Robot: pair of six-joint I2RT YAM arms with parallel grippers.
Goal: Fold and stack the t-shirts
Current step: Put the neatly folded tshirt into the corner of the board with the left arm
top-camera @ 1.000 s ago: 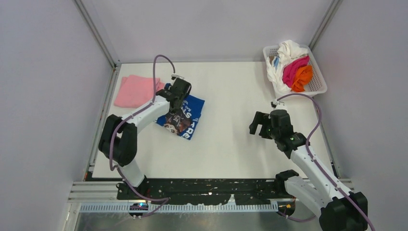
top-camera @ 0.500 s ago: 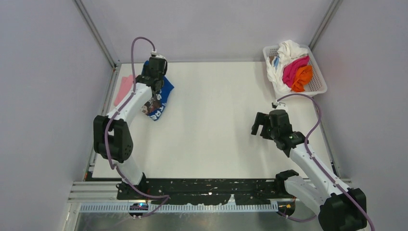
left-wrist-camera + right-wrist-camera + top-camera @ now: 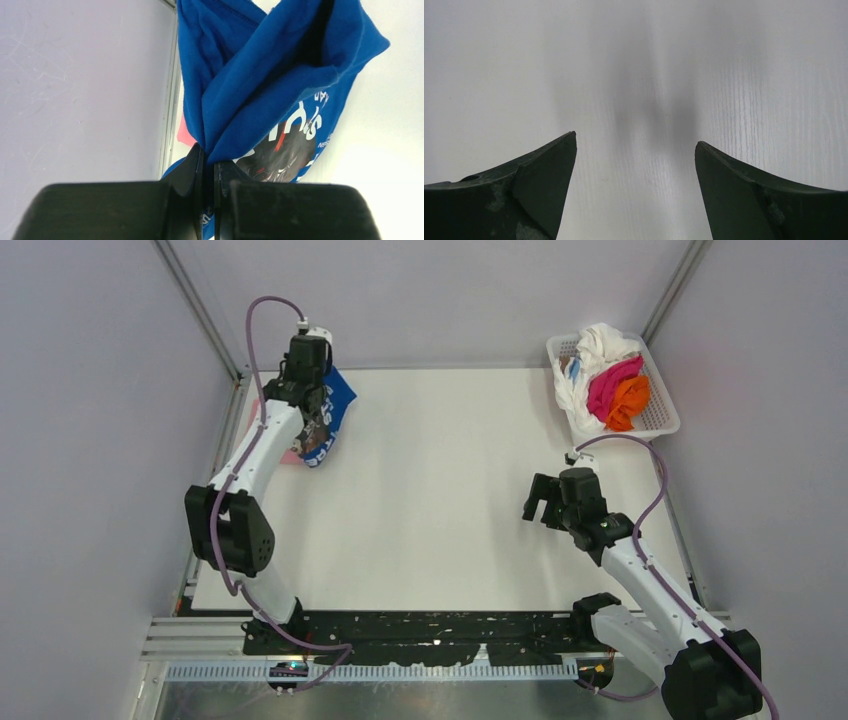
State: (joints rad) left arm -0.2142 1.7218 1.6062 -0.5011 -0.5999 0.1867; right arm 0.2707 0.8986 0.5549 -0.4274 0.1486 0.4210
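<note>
1. The left jaws are pressed together on a bunched edge of the royal blue t-shirt. The rest of the cloth spills out ahead of them in loose folds, with its white lettering and dark face print showing just past the jaw tips.
2. Under that hanging cloth lies the light pink t-shirt on the desk. Only a sliver of it shows beside the jaws, and the arm and the blue cloth hide the rest.
3. The right jaws stand apart and hold nothing. They hover over bare desk, well apart from every shirt.
4. Risk, as I judge it: the blue shirt hangs from a single pinch, so its folds may fall open on the way down, or it may land crooked on the pink one. A trailing hem could also drag and rumple the pink shirt.
5. The side wall and its frame rail are just beside the left jaws, which leaves little room to swing that way.
6. Far beyond the right jaws, a white mesh basket holds the white t-shirt, the magenta t-shirt and the orange t-shirt.
</note>
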